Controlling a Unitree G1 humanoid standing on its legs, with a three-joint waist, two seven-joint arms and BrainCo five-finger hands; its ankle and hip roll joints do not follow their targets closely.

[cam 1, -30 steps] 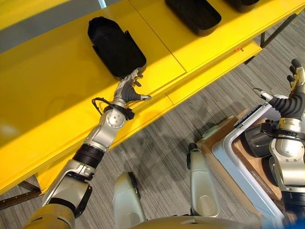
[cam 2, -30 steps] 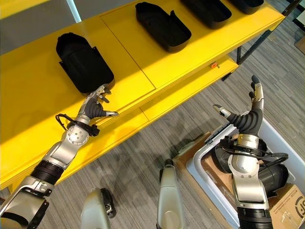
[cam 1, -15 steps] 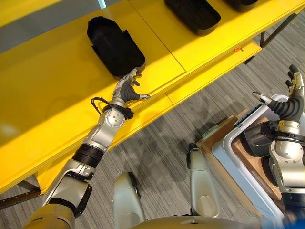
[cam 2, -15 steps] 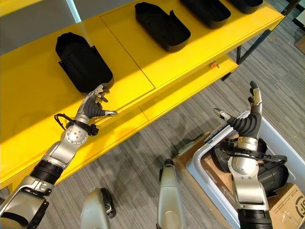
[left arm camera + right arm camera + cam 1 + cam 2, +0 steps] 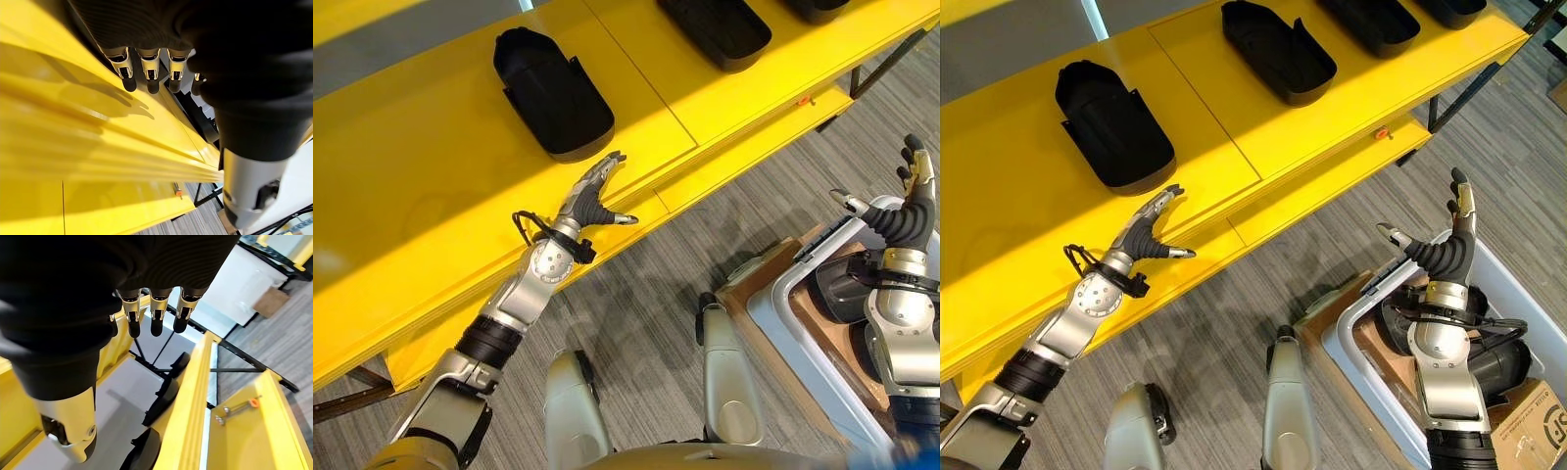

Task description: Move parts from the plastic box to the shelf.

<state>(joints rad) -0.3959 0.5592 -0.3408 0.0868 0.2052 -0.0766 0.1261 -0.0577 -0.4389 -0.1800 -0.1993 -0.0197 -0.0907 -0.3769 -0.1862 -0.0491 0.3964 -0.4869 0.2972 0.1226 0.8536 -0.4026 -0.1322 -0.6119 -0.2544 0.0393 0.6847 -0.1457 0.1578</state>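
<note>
I see my left hand (image 5: pixel 590 192) spread wide at 5 o'clock of the black moulded plastic part (image 5: pixel 551 94) on the yellow shelf (image 5: pixel 421 176); my right hand (image 5: pixel 1446 245) is wide above the grey plastic box (image 5: pixel 1361 328).

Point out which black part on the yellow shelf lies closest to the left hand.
The black part farthest to the robot's left, just beyond the open left hand. The other parts sit farther right along the yellow shelf.

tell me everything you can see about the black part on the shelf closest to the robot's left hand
The black part is a matte, plastic-looking shell, long with one rounded end and a squarer, flanged end. It is hollow like a shallow tray and lies open side up, flat on the yellow shelf, angled across it. Nothing touches it but the shelf. The left hand is open just short of its near end, apart from it.
</note>
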